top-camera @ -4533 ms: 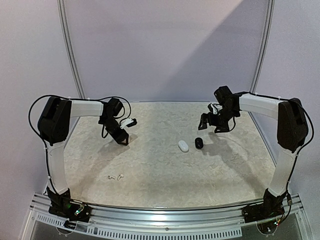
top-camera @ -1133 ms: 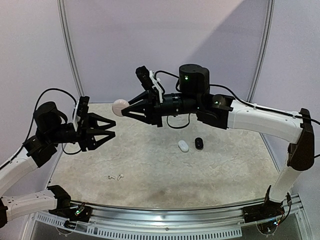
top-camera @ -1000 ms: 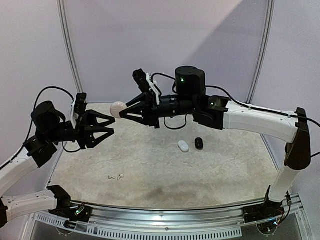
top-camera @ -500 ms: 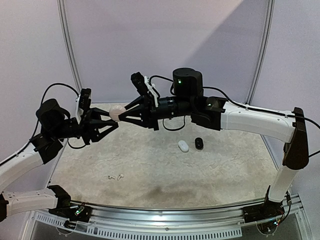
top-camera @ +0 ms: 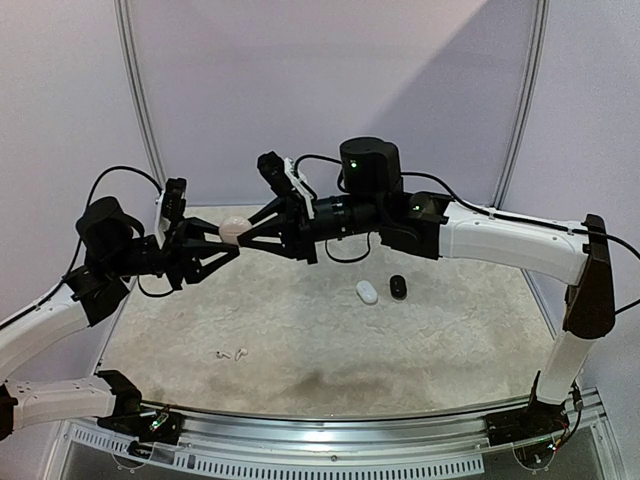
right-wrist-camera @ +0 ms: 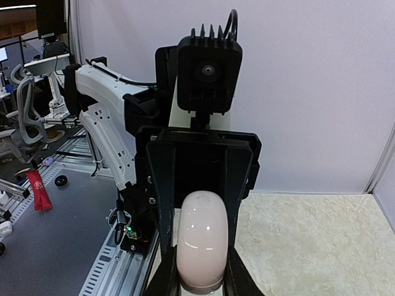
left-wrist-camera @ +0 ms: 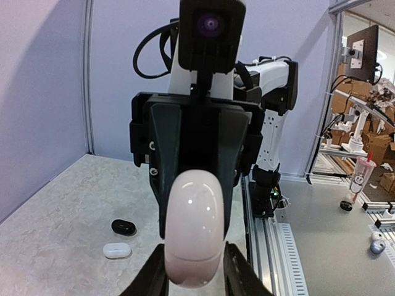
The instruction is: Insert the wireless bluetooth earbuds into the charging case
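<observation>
A pale pink pebble-shaped charging case (top-camera: 232,228) hangs closed in the air above the back left of the table. My right gripper (top-camera: 243,234) reaches in from the right and is shut on one end of it. My left gripper (top-camera: 226,242) meets it head-on from the left, its fingers closing around the other end. In the left wrist view the case (left-wrist-camera: 194,228) fills the gap of the left gripper (left-wrist-camera: 194,262). In the right wrist view the case (right-wrist-camera: 200,240) sits in the right gripper (right-wrist-camera: 199,268). Two tiny white earbuds (top-camera: 228,353) lie on the table at front left.
A white case (top-camera: 367,292) and a black case (top-camera: 398,286) lie side by side right of the table's (top-camera: 300,340) middle, below the right arm. They also show in the left wrist view, black case (left-wrist-camera: 123,227) and white case (left-wrist-camera: 116,250). A metal rail (top-camera: 330,455) borders the near edge.
My left gripper has moved right to the pink case and its fingers have closed in on it. The right gripper, still holding the case, has drifted slightly left and down.
</observation>
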